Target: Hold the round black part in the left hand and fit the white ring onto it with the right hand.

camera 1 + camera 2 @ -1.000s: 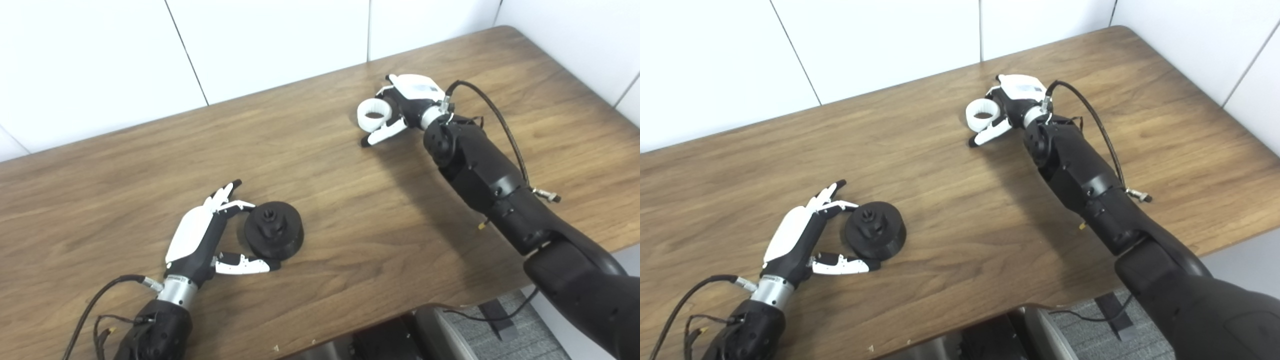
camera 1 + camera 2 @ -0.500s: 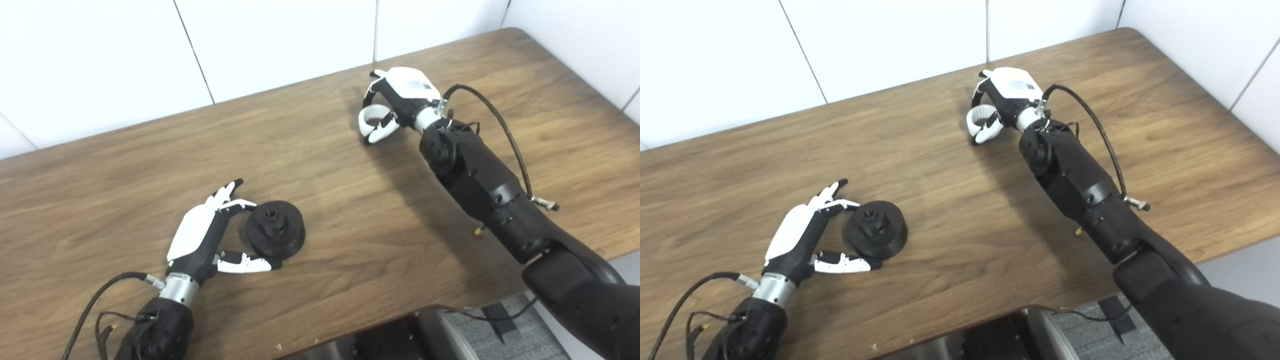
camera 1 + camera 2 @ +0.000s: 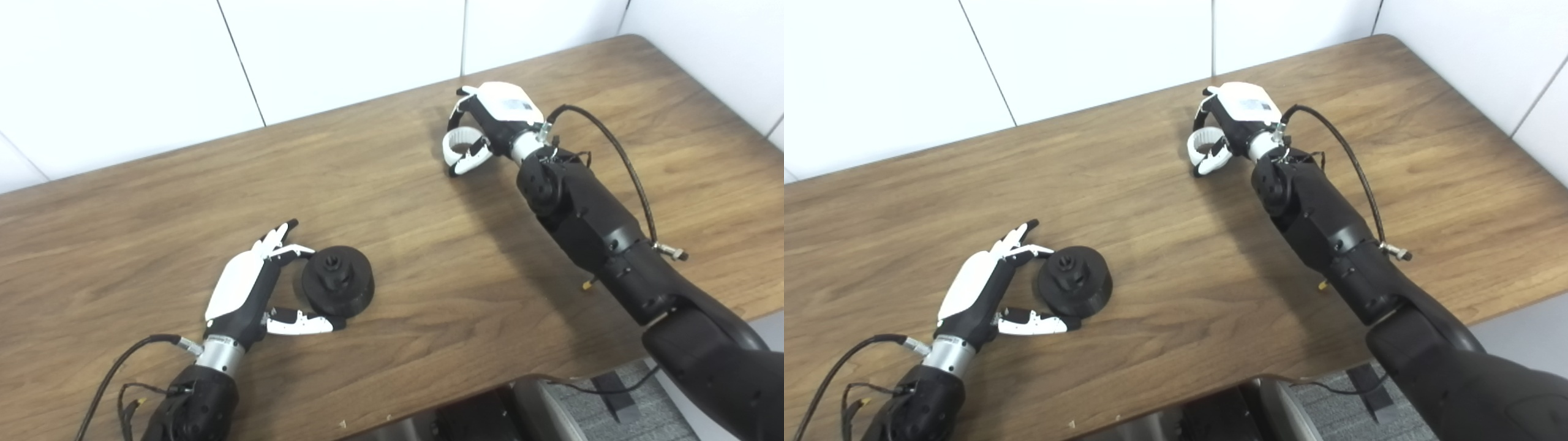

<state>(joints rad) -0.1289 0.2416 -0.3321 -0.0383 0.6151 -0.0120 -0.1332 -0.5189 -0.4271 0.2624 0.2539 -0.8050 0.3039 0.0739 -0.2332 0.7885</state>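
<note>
The round black part (image 3: 337, 289) sits flat on the wooden table (image 3: 153, 202), a small hub on top. My left hand (image 3: 257, 288) lies beside it on its left, open, with the fingers above and the thumb below reaching around it. I cannot tell whether they touch it. My right hand (image 3: 490, 125) is at the far middle of the table, its fingers and thumb closed around the white ring (image 3: 456, 142), which is partly hidden by the fingers. The ring also shows in the right eye view (image 3: 1200, 142).
A white wall runs behind the table's far edge. The table's right edge and near edge are close to my right arm. A grey seat (image 3: 563, 404) shows below the near edge. Cables hang from both wrists.
My right hand has closed its fingers and thumb over the white ring, which lay in front of the open hand before. The left hand and black part have not moved. The camera shifted slightly.
</note>
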